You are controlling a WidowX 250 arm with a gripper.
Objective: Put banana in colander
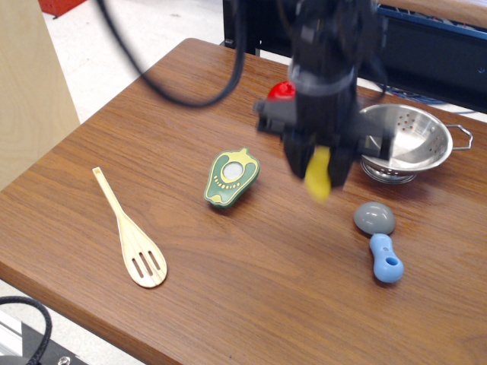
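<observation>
My gripper is shut on the yellow banana, which hangs down between the fingers above the table. It is well off the surface, just left of the steel colander. The colander stands at the back right with a wire loop handle toward the right; its left side is partly hidden by the gripper. The image of the arm is motion-blurred.
A green avocado toy lies left of the gripper. A red apple shows behind the arm. A grey and blue spoon-like toy lies right of front. A wooden slotted spatula lies at the left. The table edge runs along the front.
</observation>
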